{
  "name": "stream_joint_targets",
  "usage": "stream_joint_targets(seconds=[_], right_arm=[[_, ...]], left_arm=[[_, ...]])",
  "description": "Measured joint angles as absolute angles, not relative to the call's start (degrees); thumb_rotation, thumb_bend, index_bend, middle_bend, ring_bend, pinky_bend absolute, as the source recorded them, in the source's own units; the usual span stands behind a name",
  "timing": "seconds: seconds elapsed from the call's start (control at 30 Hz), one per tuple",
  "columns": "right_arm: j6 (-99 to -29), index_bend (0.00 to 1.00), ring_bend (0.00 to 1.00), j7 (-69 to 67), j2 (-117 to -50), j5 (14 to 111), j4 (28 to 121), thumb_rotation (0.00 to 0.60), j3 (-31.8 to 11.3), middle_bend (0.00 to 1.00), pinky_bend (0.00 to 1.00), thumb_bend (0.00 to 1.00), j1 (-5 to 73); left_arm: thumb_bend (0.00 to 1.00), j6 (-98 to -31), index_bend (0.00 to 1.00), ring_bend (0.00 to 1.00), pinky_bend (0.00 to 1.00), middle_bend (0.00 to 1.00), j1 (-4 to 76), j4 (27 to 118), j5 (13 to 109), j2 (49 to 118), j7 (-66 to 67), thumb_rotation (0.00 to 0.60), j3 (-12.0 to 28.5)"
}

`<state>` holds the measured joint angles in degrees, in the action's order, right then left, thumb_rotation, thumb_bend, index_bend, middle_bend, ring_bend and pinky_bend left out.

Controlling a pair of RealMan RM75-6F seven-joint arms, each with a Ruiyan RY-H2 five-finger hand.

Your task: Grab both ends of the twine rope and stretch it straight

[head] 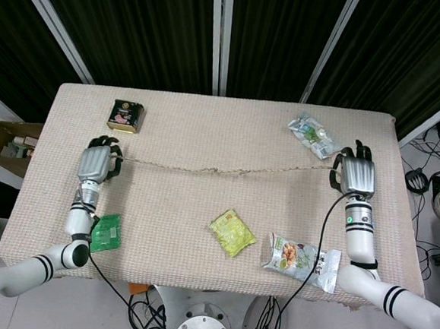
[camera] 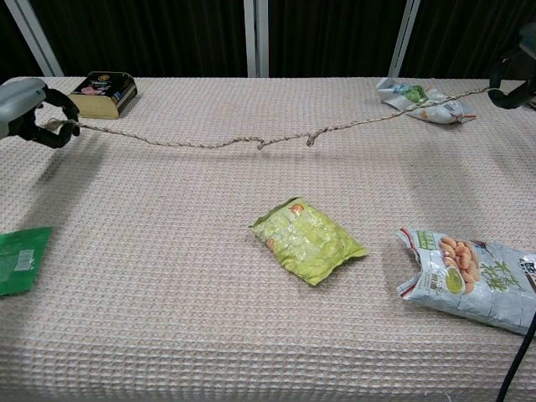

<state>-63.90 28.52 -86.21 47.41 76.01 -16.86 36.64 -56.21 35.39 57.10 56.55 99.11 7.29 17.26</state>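
The twine rope (head: 219, 169) (camera: 209, 142) runs nearly straight across the table, with small kinks near its middle. My left hand (head: 98, 160) (camera: 25, 109) grips its left end near the table's left edge. At the far right my right hand (head: 355, 176) (camera: 515, 79) grips the other end, beside a crumpled snack packet. The rope hangs just above the cloth between the two hands.
A dark tin (head: 125, 115) (camera: 102, 93) sits at the back left. A green sachet (head: 105, 231) (camera: 18, 260) lies at the front left, a yellow-green bag (head: 232, 232) (camera: 308, 239) at the centre front, a snack bag (head: 302, 258) (camera: 473, 275) at the front right, another packet (head: 313, 136) (camera: 420, 96) at the back right.
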Motion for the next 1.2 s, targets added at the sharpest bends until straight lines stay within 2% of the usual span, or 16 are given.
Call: stream_joint_targets(seconds=[0.9,1.1,1.2], right_arm=[[-60.2,0.70,0.03,25.7,-89.7,48.1,64.9,0.600,-14.6,0.27,0.13,0.49,34.7],[-59.2,0.65,0.03,24.0,-92.2,49.8,61.5,0.600,-13.9,0.25,0.12,0.45,34.7],[-58.6,0.59,0.03,23.1,-93.5,50.5,59.3,0.600,-13.7,0.22,0.11,0.39,34.7]], left_arm=[[0.57,-52.0,0.60,0.11,0.13,0.22,34.1,47.7,56.3,101.4,4.4,0.600,16.7],[0.55,-52.4,0.58,0.11,0.13,0.22,34.1,46.3,57.6,102.7,4.0,0.600,16.3],[0.54,-53.0,0.55,0.11,0.13,0.22,34.1,45.5,58.4,103.4,4.3,0.600,15.9]])
